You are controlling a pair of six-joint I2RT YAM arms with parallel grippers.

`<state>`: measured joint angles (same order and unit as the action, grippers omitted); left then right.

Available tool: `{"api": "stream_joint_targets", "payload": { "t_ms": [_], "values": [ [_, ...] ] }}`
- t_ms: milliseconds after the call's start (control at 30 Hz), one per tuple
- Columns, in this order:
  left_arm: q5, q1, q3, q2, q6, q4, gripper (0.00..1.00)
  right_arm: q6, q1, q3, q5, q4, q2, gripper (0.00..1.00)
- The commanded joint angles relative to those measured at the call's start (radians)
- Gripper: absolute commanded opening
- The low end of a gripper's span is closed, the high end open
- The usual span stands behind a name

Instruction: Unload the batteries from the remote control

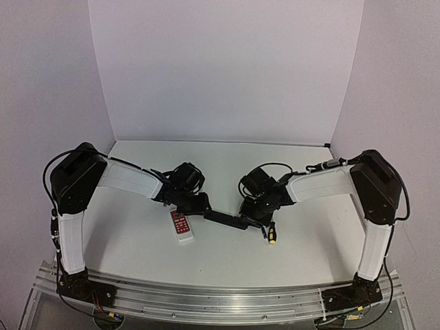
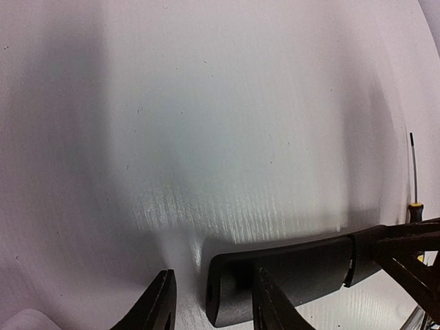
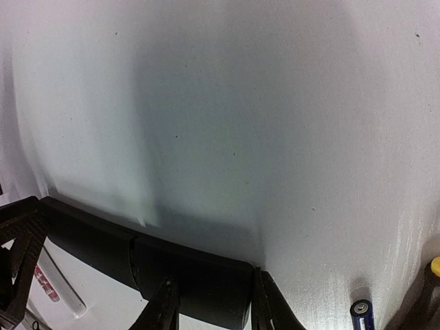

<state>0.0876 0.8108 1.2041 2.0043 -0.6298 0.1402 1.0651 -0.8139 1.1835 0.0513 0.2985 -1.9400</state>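
Note:
The slim black remote control (image 1: 224,218) lies between my two grippers, and shows in the left wrist view (image 2: 295,275) and the right wrist view (image 3: 199,278). My right gripper (image 1: 253,214) closes round its right end, one finger against the end corner and one across its near side (image 3: 214,309). My left gripper (image 1: 198,204) is open at the other end (image 2: 216,309): one finger overlaps the remote, the other stands clear over bare table. A small blue battery (image 3: 361,311) with a pale end lies on the table right of the remote.
A white remote with a red button panel (image 1: 181,226) lies just left of the black one, near the front. A yellow-and-black screwdriver (image 1: 272,234) lies right of it; its thin shaft (image 2: 413,168) shows in the left wrist view. White walls enclose the table.

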Motion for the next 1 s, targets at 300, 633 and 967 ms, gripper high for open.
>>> {"api": "stream_joint_targets", "payload": {
  "t_ms": [300, 633, 967],
  "values": [
    [-0.03, 0.01, 0.054, 0.093, -0.04, 0.224, 0.38, -0.043, -0.017, -0.042, -0.043, -0.009, 0.012, 0.31],
    [-0.035, 0.014, 0.088, 0.148, -0.074, 0.293, 0.37, -0.081, -0.02, -0.131, -0.089, -0.153, 0.032, 0.31],
    [-0.046, 0.016, 0.099, 0.163, -0.1, 0.334, 0.37, -0.061, -0.023, -0.215, -0.099, -0.275, 0.071, 0.29]
  ]
}}
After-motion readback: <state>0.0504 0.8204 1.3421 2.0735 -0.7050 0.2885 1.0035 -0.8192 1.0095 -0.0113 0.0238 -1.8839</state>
